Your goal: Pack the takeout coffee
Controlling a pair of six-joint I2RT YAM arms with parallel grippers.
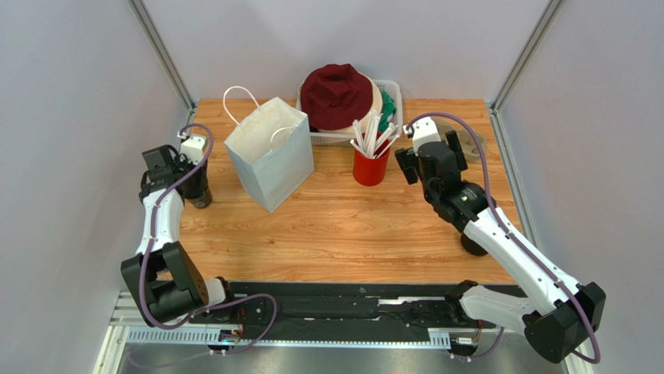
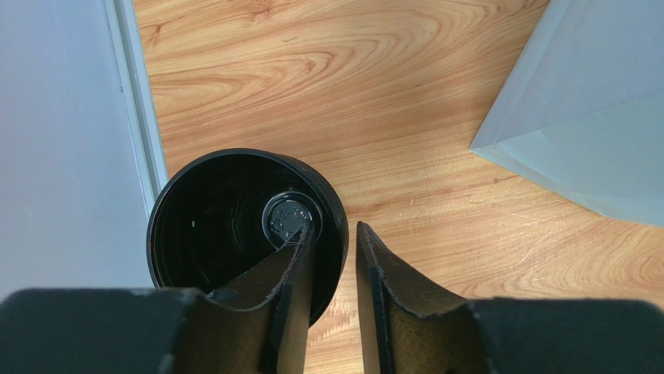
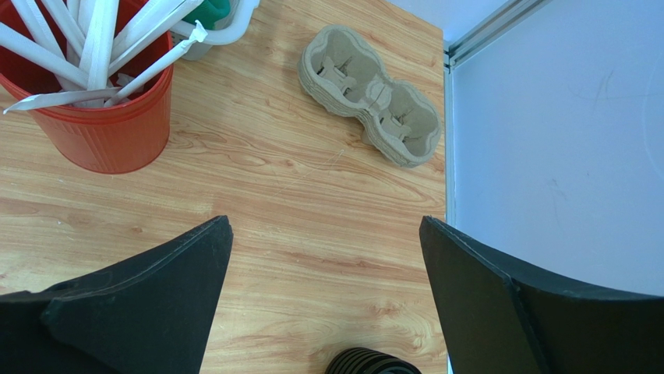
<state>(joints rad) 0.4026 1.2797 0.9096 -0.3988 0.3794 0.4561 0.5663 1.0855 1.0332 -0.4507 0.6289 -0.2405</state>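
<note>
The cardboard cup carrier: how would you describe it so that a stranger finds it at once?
Go to the far right corner of the wooden table. There, right of the red cup, the cardboard cup carrier lies flat. It alone is beige moulded pulp with two round hollows.

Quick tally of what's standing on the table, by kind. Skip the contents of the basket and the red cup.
cups: 2 (black lidless cup, red cup)
white paper bag: 1
cardboard cup carrier: 1
white basket: 1
dark ribbed item by the right arm, mostly hidden, kind unclear: 1
Total: 6
</note>
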